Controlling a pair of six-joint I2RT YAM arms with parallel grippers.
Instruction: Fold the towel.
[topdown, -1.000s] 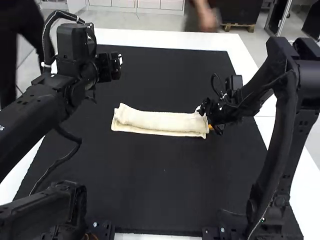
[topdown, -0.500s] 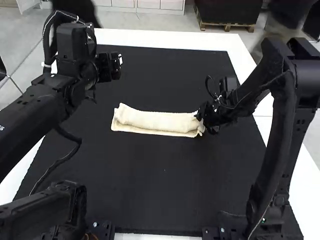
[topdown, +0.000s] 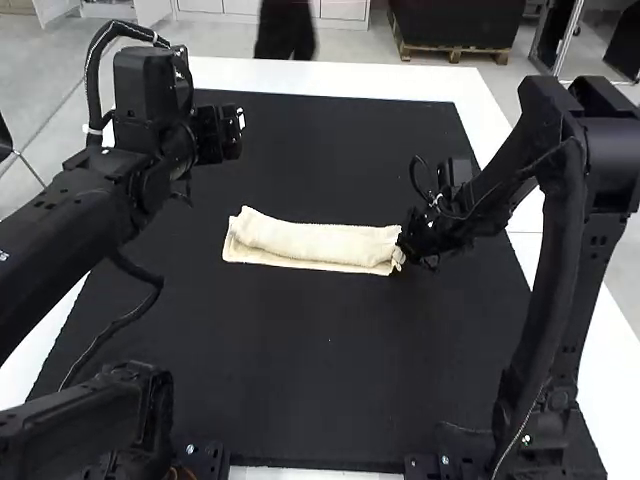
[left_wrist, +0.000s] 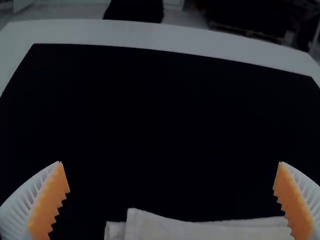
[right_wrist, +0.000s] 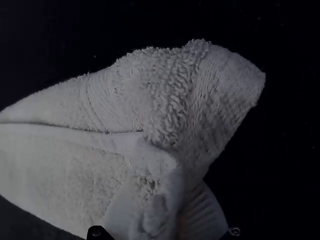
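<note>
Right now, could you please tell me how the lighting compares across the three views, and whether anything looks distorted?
High view: bright, the towel pale against the black mat. Left wrist view: dim, the mat nearly featureless, the table bowing along its far edge. Right wrist view: also dim, the towel grey, its loops readable, darkness around it.

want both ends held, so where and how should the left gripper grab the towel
Best at the towel's left end in the high view, coming from above and the left, pinching its layers together. It lies as a narrow folded strip with that end free, while the right gripper holds the other end.
</note>
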